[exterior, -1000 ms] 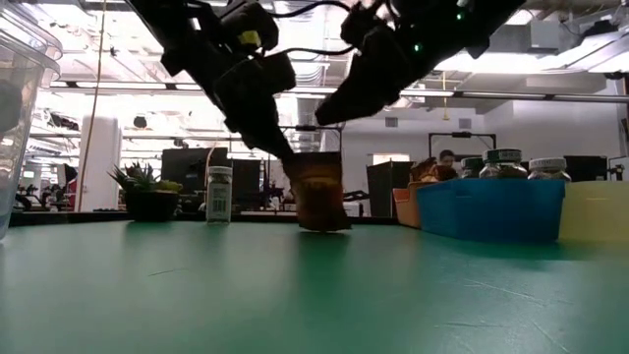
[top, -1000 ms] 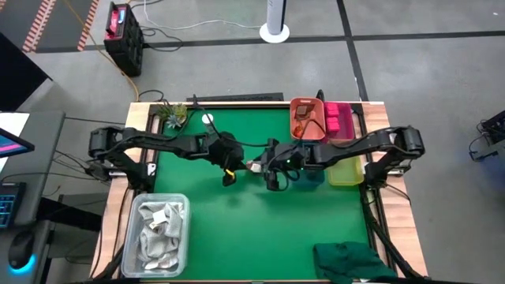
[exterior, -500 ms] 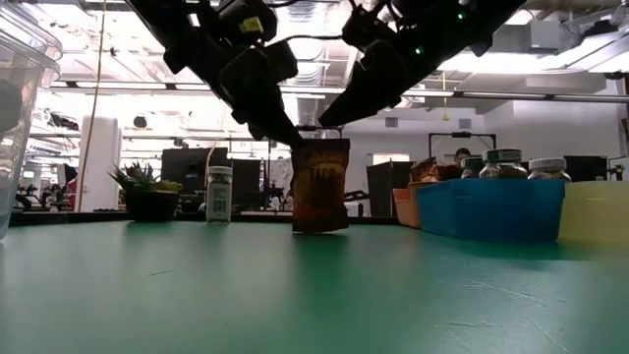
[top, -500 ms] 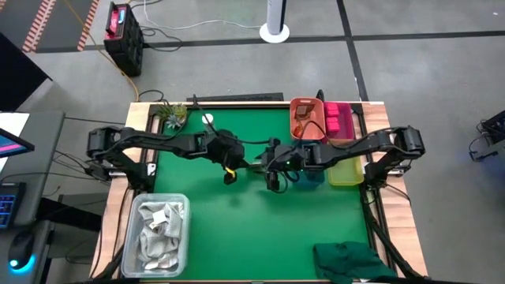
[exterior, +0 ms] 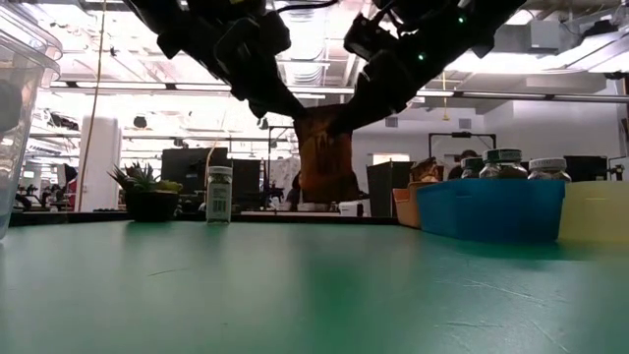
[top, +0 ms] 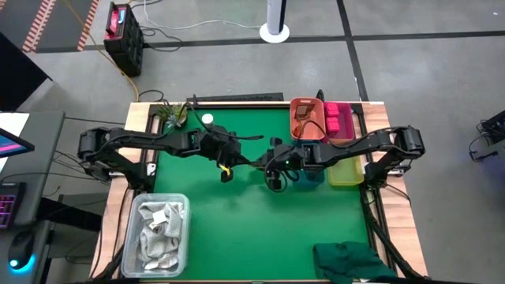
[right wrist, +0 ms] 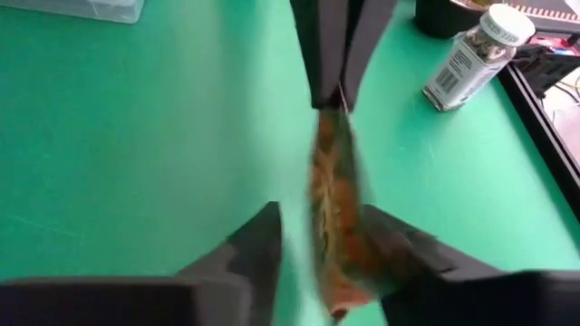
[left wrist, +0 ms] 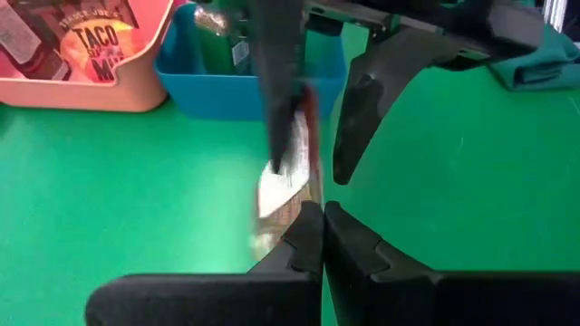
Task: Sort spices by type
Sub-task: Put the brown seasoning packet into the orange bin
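Note:
An orange-brown spice packet hangs in the air above the middle of the table, between my two grippers. My left gripper is shut on it; in the low view it comes down from the upper left. My right gripper is open, with one finger on each side of the packet; whether a finger touches it, I cannot tell. A white-capped jar stands on its base near the table's far edge, next to the spiky plant. My left gripper pinches the packet's top edge between its two shut fingers, slanting down from the table's left. The packet is lifted clear of the table and hangs upright below the fingers.
Along the far right stand an orange bin with a taco packet, a pink bin, a blue bin with jars and a yellow bin. A clear tub of white rags sits near left; a green cloth lies near right.
My left gripper has risen, still shut on the packet. The packet stood with its bottom on the table and is now lifted clear, hanging below the fingers. My right gripper has stayed close beside it.

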